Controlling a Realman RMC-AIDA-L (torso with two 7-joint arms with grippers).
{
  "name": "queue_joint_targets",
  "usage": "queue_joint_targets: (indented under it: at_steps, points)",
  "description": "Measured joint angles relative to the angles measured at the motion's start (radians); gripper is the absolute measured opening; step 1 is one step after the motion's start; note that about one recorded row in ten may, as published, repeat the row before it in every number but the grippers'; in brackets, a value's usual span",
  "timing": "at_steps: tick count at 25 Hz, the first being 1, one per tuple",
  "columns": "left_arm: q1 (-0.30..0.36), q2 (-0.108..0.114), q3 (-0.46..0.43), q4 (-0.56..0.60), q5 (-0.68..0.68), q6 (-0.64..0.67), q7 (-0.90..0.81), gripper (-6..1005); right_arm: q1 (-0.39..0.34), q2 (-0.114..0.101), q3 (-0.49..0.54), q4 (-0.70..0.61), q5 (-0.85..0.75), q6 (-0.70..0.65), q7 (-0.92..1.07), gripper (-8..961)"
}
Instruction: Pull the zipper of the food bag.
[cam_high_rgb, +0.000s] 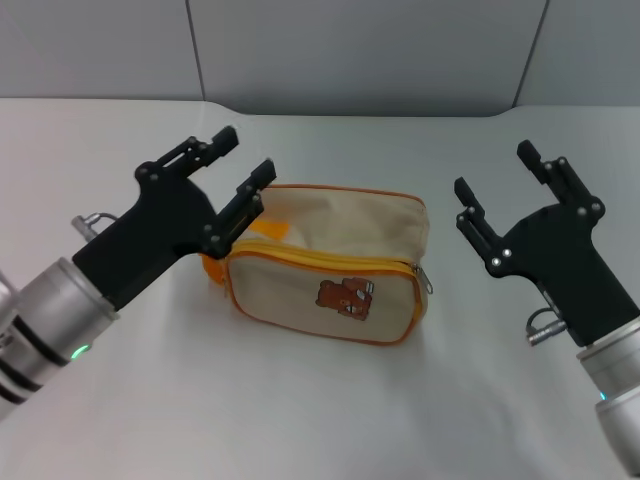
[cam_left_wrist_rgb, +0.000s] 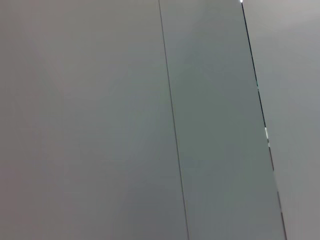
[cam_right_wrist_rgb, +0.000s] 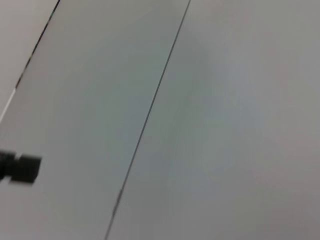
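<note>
Both arms frame the near view: the left tool (cam_high_rgb: 237, 163) hangs spread over the food bag's (cam_high_rgb: 330, 262) left end, the right tool (cam_high_rgb: 492, 172) spread and well apart to its right. Between them on the white tabletop (cam_high_rgb: 300, 400), the bag looks light and soft, likely to slide or crumple unless 1 tool steadies it while the other pinches the small silver pull (cam_high_rgb: 427, 281) at the zipper's (cam_high_rgb: 320, 261) right end. Its left end and strap are hidden behind the left tool, and both wrist views show grey panels, with a black fingertip in the right one.

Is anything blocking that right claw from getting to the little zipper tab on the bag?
Nothing visible does. The open right gripper hangs beside the food bag, with only bare table between it and the zipper tab.
</note>
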Motion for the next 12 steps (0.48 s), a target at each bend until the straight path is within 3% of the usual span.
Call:
queue_joint_targets:
  at_steps: [2, 3, 4, 5, 7, 10, 12]
  points:
    - [0.014, 0.001, 0.013, 0.028, 0.008, 0.006, -0.033, 448, 0.011, -0.014, -0.003, 0.0, -0.007, -0.002, 0.07, 677]
    - [0.041, 0.002, 0.057, 0.101, 0.027, 0.011, -0.106, 467, 0.021, -0.034, -0.002, -0.003, -0.033, -0.007, 0.189, 689]
    - [0.041, 0.002, 0.057, 0.101, 0.027, 0.011, -0.106, 487, 0.028, -0.049, 0.0, -0.013, -0.058, -0.015, 0.277, 702]
    - [0.079, 0.004, 0.131, 0.203, 0.05, 0.013, -0.2, 506, 0.028, -0.049, 0.0, -0.013, -0.058, -0.015, 0.277, 715]
    - [0.107, 0.006, 0.189, 0.277, 0.064, 0.014, -0.265, 545, 0.057, -0.078, 0.001, -0.065, -0.128, -0.044, 0.486, 740]
    - [0.141, 0.013, 0.267, 0.389, 0.112, 0.02, -0.357, 646, 0.139, -0.105, -0.006, -0.26, -0.299, -0.144, 0.898, 788]
    - [0.154, 0.019, 0.297, 0.448, 0.165, 0.037, -0.419, 729, 0.209, -0.102, -0.021, -0.453, -0.447, -0.253, 1.149, 825]
